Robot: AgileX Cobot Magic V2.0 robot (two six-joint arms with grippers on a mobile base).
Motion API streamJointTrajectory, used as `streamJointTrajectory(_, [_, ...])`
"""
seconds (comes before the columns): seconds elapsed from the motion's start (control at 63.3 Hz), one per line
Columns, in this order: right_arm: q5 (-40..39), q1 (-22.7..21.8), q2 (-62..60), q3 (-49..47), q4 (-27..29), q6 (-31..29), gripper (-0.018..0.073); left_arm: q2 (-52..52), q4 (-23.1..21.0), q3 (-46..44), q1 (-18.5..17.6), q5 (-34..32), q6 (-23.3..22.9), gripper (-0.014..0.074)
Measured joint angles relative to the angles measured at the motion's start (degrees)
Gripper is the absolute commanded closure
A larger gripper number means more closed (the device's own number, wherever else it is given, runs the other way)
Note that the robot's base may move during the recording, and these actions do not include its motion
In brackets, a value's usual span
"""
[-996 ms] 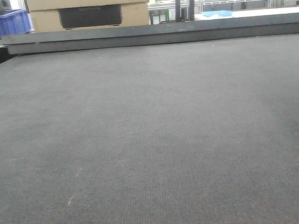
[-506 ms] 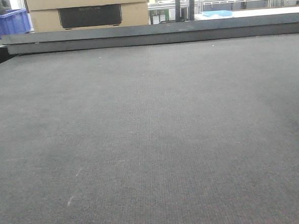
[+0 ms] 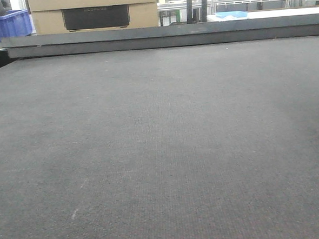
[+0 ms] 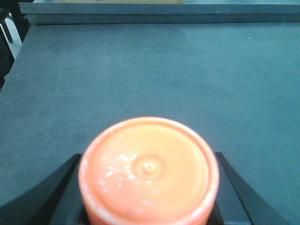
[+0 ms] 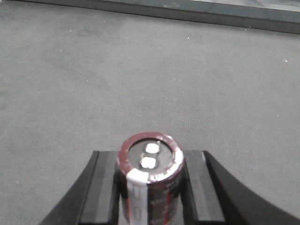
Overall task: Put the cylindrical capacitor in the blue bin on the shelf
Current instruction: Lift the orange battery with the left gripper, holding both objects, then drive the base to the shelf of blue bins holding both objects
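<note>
Now, front view, mat point(image 3: 161, 152): you are looking across a dark grey woven surface that is filling nearly the whole frame; neither arm is showing here.
Front view, far edge: a dark rail point(image 3: 165, 37) is running along the back of the mat, with a cardboard box point(image 3: 93, 10) standing behind it at the upper left.
Front view, background: a blue crate point(image 3: 5, 25) is sitting at the far left beside the box; you cannot tell what it is resting on.
Left wrist view, left gripper point(image 4: 149, 192): its dark fingers point(image 4: 61, 187) are pressing against both sides of an orange cylinder point(image 4: 149, 168), so it is clamping that part.
Left wrist view, orange cylinder: its round end is facing the camera, hanging above the mat.
Right wrist view, right gripper point(image 5: 150, 187): its jaws are closing tight on the cylindrical capacitor point(image 5: 150, 159), one black finger on each flank.
Right wrist view, cylindrical capacitor: you are seeing it end-on between the fingers, dark brown with a pale stripe running down its side and two silvery terminals on its end, held over the mat and well short of the rail at the far edge.
</note>
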Motion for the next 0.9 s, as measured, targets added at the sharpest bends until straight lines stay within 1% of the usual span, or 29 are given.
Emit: streamJointTrajectory(0.901, [0.00,0.00,0.00,0.00,-0.10,0.00,0.0721,0.00,0.00,0.00,0.00,0.00,0.11,0.0708])
